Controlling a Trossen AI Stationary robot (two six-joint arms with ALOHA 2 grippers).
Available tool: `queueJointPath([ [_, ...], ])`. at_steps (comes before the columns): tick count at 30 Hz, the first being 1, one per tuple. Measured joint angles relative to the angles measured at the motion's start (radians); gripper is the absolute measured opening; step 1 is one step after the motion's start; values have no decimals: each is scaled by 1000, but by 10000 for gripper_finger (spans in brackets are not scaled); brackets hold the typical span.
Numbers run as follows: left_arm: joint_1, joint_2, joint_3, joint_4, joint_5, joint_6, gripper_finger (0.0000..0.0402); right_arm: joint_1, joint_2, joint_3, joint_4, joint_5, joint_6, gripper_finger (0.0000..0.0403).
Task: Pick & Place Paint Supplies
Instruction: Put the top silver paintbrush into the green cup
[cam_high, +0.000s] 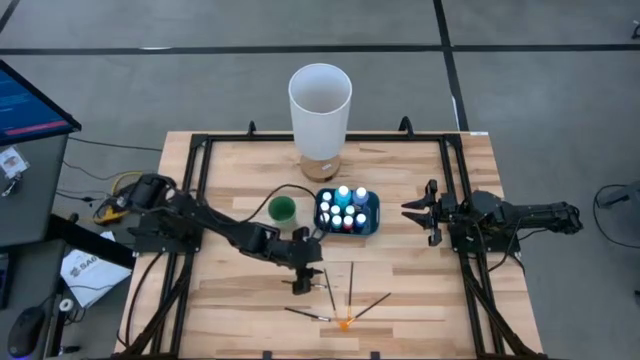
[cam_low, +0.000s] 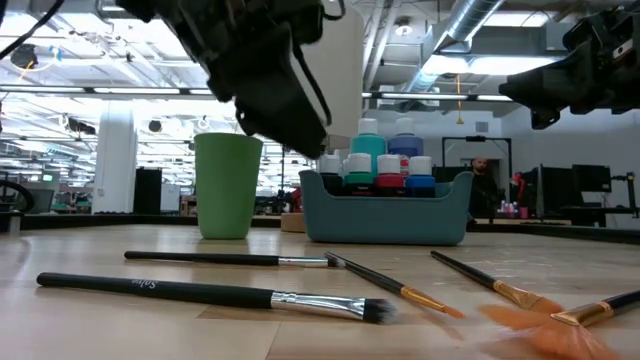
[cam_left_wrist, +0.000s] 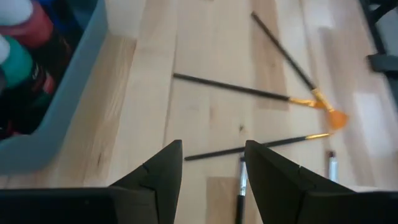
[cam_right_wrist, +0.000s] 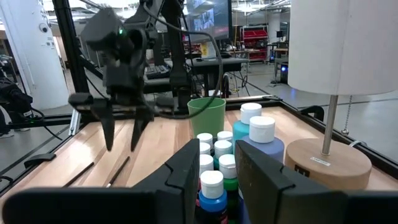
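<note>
Several thin dark-handled brushes (cam_high: 352, 285) lie flat and scattered on the wooden table near its front edge, three of them orange-tipped (cam_left_wrist: 333, 117). Small paint bottles (cam_high: 345, 208) with pale caps stand in a blue-grey tray (cam_high: 372, 225) at mid-table. My left gripper (cam_high: 302, 287) hangs open above the brushes, slanting down, clear of the wood. In the left wrist view its fingers (cam_left_wrist: 165, 177) stand either side of a brush handle (cam_left_wrist: 249, 146) below without touching it. My right gripper (cam_high: 408, 212) waits partly open and level to the right of the tray.
A green cup (cam_high: 282, 208) stands just left of the tray. A tall white cylinder on a wooden base (cam_high: 320, 100) stands at the far edge. A black metal frame (cam_high: 200, 150) runs around the table. Bare wood lies at the front left.
</note>
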Motion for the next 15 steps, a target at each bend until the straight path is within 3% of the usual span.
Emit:
queueJointPath([
  [15,-63,170,0,215,8,55,163,0,0,0,0,0,0,98],
])
